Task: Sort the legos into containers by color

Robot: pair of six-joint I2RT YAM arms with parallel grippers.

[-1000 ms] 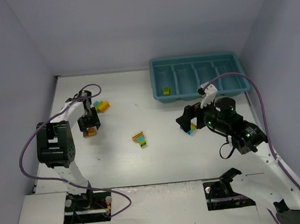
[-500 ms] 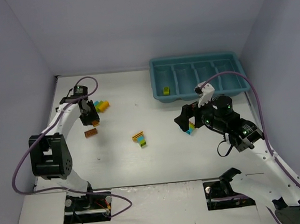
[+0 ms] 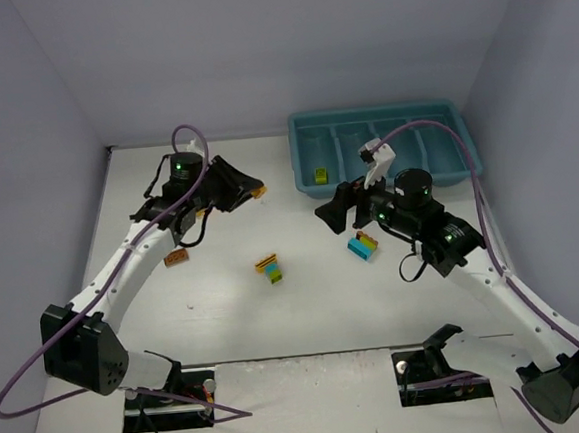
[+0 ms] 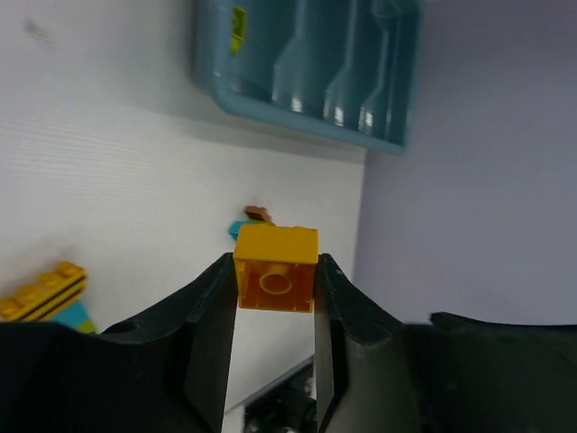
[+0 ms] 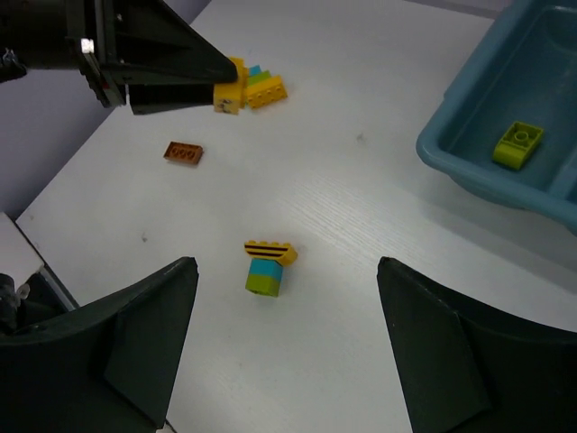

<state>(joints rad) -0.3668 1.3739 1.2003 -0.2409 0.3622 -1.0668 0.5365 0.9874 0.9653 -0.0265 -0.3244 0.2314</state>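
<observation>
The legos [image 3: 363, 245] lie scattered on the surface [image 3: 227, 317], save one: an orange-yellow brick [image 4: 276, 271] is clenched between the two fingers [image 4: 209, 334] of the left tool [image 3: 250, 191]. It is pinched by its side walls at the very fingertips, hollow underside toward the wrist camera, held above the surface. The tray [image 3: 372, 113] lies ahead of that tool, well apart. A lone green brick [image 3: 319, 175] sits in the end compartment nearest to it, so the carried brick most likely belongs in one of the compartments further along. To do the step well, the right tool, once handed the brick, should travel high enough to clear the rim and stop with the brick wholly over one compartment, not astride a divider. It should come down low before the fingers part, so that the brick does not bounce out. As the hold is only at the tips, a smooth carry without wrist jerks seems wise. The right tool [image 3: 331, 207] hangs released, jaws spread with nothing between them, in front of the tray, facing the left tool; the left tool had best hand the brick over to it. In front of the right tool lies a yellow, cyan and green clump [image 5: 267, 267].
</observation>
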